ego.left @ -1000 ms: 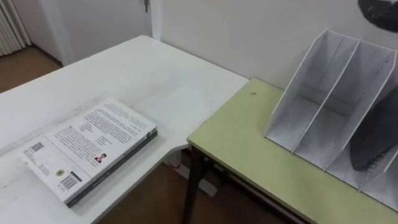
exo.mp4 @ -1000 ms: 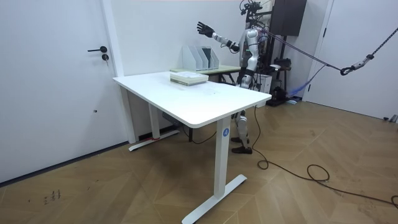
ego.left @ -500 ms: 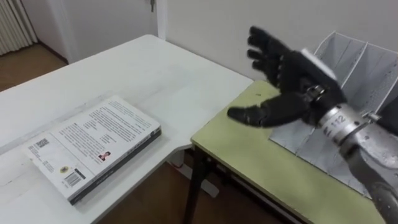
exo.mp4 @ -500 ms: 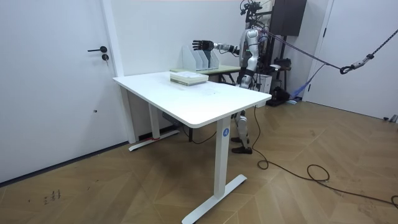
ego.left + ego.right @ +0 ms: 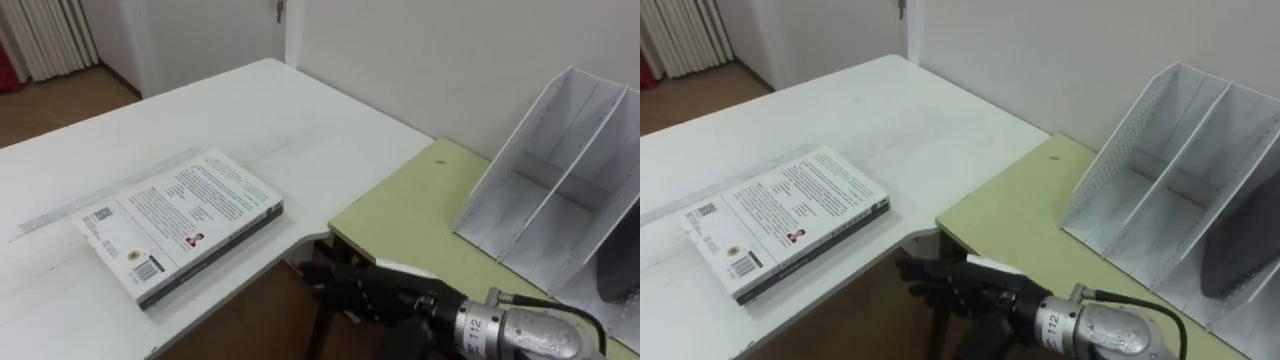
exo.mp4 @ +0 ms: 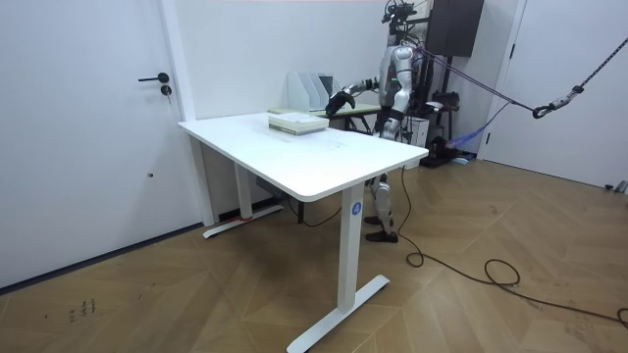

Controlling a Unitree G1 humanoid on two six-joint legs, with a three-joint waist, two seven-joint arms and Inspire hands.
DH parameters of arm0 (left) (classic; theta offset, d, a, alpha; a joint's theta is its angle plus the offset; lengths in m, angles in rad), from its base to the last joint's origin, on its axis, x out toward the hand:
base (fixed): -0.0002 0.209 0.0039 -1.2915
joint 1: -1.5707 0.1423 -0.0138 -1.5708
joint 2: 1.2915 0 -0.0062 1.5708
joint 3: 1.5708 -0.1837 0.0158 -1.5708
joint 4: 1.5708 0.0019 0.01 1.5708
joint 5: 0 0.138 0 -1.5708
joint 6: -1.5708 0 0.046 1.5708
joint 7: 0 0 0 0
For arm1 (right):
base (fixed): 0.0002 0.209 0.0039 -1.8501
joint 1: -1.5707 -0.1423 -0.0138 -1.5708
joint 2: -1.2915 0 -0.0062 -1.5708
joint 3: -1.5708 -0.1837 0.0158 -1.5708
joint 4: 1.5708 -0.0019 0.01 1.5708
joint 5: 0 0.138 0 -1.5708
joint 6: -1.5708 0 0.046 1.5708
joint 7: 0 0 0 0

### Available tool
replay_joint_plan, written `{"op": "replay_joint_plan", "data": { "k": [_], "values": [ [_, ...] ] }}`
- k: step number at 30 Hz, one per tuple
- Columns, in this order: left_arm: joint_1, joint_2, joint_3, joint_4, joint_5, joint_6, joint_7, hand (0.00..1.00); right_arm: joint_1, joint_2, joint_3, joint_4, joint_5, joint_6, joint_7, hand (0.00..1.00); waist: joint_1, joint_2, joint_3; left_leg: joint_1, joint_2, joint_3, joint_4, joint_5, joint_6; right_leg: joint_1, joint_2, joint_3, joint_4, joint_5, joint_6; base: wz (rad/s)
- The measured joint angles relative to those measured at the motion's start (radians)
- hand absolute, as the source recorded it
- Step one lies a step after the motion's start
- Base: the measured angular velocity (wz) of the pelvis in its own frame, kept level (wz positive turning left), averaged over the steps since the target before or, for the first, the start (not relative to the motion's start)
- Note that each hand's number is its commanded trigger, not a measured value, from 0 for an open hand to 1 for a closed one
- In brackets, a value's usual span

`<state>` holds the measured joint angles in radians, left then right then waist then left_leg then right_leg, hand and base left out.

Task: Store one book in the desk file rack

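Right hand (image 5: 375, 295) sits low off the edge of the white desk (image 5: 250, 110), fingers (image 5: 328, 279) apart and empty; book (image 5: 185, 225) lies flat there, left of it; a rising reach may snag that edge or shove book farther from file rack (image 5: 560, 200).

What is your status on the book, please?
Right hand open, low between table and desk. Book flat on table, untouched. Rack upright on desk. No obstruction seen.

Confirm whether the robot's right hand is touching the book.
Apart. The left eye view shows the right hand low beside the white table's edge, a clear gap short of the book.
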<state>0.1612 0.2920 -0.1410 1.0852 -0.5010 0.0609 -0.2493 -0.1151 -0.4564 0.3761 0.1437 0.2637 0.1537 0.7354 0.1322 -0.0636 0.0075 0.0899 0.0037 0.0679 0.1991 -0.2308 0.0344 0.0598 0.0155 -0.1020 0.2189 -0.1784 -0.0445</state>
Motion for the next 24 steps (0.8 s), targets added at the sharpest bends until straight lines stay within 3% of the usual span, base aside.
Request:
{"op": "replay_joint_plan", "data": {
  "k": [3, 8, 12, 14, 17, 24],
  "values": [
    [-0.013, -0.004, -0.013, 0.008, 0.001, 0.002, -0.002, 0.0, 0.043, 0.014, 0.004, 0.124, -0.066, 0.0, 0.008, 0.0, 0.011, 0.006, 0.0032, 0.001, 0.0, -0.003, 0.0, 0.0, 0.0, 0.002, -0.001, -0.006, 0.0, 0.0, 0.0, 0.03],
    [-0.012, -0.025, -0.012, 0.013, -0.018, -0.001, 0.001, 0.0, 0.123, 0.044, -0.012, 0.264, -0.168, -0.001, 0.005, 0.0, -0.006, 0.031, 0.0067, -0.014, -0.004, -0.002, 0.003, 0.0, 0.0, -0.007, -0.009, -0.031, -0.003, 0.0, 0.0, 0.01],
    [-0.011, -0.038, -0.001, 0.016, -0.017, -0.002, 0.002, 0.0, 0.169, 0.098, -0.089, 0.438, -0.227, -0.034, -0.038, 0.0, -0.032, 0.045, -0.0062, -0.018, -0.007, -0.015, 0.006, 0.003, 0.002, -0.005, -0.012, -0.038, -0.015, 0.0, 0.002, 0.08],
    [-0.007, -0.043, 0.003, 0.016, -0.017, -0.004, 0.002, 0.0, 0.181, 0.108, -0.114, 0.51, -0.241, -0.036, -0.074, 0.0, -0.036, 0.044, -0.0074, -0.017, -0.008, -0.015, 0.006, 0.003, 0.002, -0.004, -0.013, -0.038, -0.016, -0.002, 0.003, 0.0],
    [0.006, -0.043, 0.013, 0.016, -0.016, -0.005, 0.002, 0.0, 0.204, 0.125, -0.165, 0.652, -0.23, -0.071, -0.145, 0.0, -0.051, 0.037, -0.0084, -0.014, -0.009, -0.015, 0.006, 0.003, 0.003, 0.003, -0.013, -0.039, -0.022, -0.003, 0.004, 0.01],
    [0.014, -0.059, 0.042, 0.047, 0.001, -0.026, 0.025, 0.0, 0.226, 0.217, -0.306, 0.947, -0.147, -0.118, -0.312, 0.0, -0.079, 0.035, -0.0061, 0.012, -0.009, -0.012, -0.007, 0.003, 0.003, 0.029, -0.011, -0.04, -0.05, 0.0, 0.008, 0.02]
  ]
}}
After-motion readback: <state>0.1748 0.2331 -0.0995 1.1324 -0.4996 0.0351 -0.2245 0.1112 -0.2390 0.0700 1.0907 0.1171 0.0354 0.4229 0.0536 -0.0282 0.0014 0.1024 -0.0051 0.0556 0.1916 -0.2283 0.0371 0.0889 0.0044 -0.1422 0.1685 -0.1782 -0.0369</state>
